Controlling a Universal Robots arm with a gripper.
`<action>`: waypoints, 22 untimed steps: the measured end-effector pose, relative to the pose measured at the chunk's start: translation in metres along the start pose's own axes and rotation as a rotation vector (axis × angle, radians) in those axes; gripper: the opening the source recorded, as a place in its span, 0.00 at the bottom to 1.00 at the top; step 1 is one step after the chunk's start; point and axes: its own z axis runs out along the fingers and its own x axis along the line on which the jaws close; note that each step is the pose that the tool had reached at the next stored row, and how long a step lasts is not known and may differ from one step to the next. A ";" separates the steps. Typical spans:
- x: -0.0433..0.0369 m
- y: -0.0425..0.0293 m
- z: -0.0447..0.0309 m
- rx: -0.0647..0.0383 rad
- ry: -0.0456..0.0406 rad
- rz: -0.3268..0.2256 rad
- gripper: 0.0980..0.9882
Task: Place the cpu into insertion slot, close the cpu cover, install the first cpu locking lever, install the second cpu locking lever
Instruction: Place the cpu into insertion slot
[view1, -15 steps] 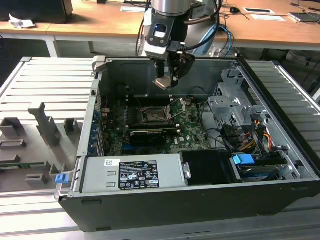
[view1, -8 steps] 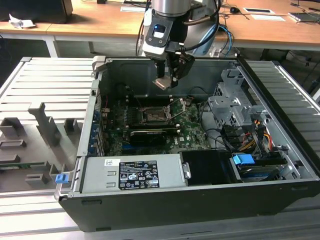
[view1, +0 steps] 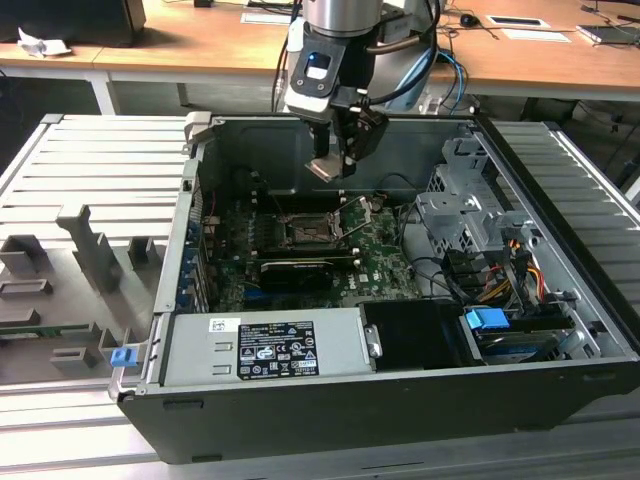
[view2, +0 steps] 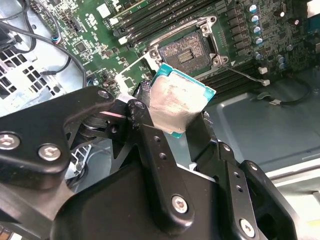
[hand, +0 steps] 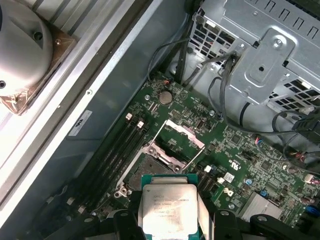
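Aloft, cpu (view2: 182, 97) aslant in gripper (view2: 172, 120)

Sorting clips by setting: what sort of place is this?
Probably a robotics lab or workshop: an open computer case lies on a ribbed metal workbench, wooden desks stand behind, and the pincer holds the cpu above the motherboard.

The cpu (hand: 167, 210), seemingly pinched between the fingers (hand: 133, 207), hangs near the insertion slot (hand: 150, 167).
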 end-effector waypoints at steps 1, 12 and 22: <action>0.0000 -0.0001 0.0006 0.000 0.0001 0.000 0.48; 0.0000 -0.0002 0.0028 0.000 -0.0007 0.008 0.48; -0.0001 -0.0007 0.0084 -0.002 -0.0105 0.116 0.48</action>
